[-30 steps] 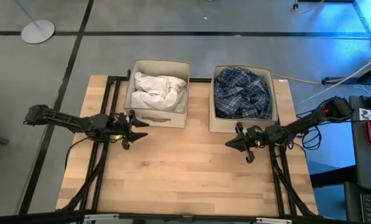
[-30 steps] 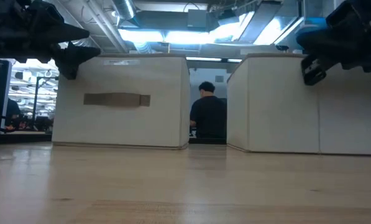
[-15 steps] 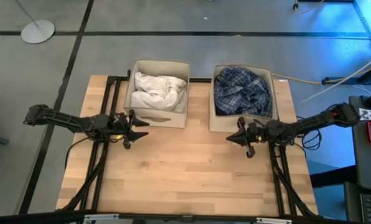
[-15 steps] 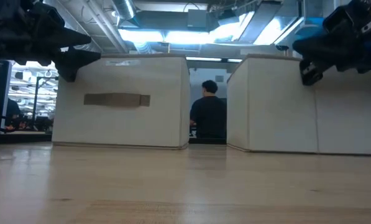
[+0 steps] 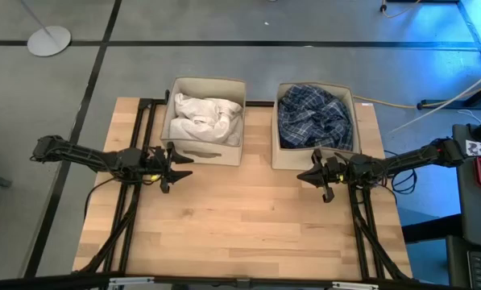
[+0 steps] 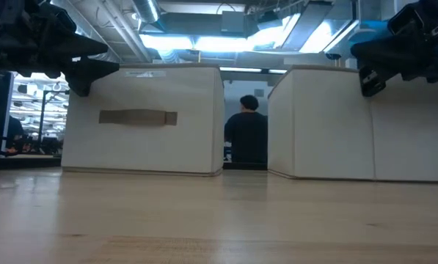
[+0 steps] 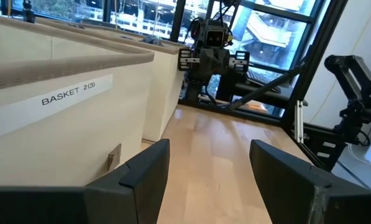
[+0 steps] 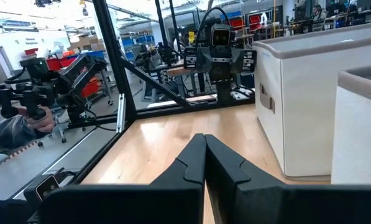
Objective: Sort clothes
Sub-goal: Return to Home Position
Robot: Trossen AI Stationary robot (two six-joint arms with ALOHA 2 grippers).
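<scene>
Hanging in front of the left box (image 5: 208, 80), on its handle (image 5: 196, 153) side, left claw (image 5: 178, 167) sits above the table (image 5: 240, 234), not touching it. Fingers (image 7: 151, 165) are partly open with nothing between them; the wrist view shows bare wood through the gap. Low view puts it up near the left box's top edge, at the corner away from the neighbour box.

Right claw (image 5: 311, 175) is well apart from the left box, past the gap, in front of the right box (image 5: 314, 85) that stands beside it. It is also off the table, about level with the box tops. Its fingers (image 8: 185, 168) are pressed together tip to tip, holding nothing.

The two claws point roughly at each other along the left box's front line.

Clothes: white shirts (image 5: 206, 119) are crumpled inside the left box, filling it. Plaid shirt (image 5: 314, 117), blue-and-white, is heaped in the right box, one over from the left box. Anything under it: can't tell.

Left box has a label (image 7: 68, 94) reading "BASKET 2(3)" on its top band. In the gap between the left box and its neighbour, low view shows a person (image 6: 246, 136) in a dark top, in the room beyond the table.
</scene>
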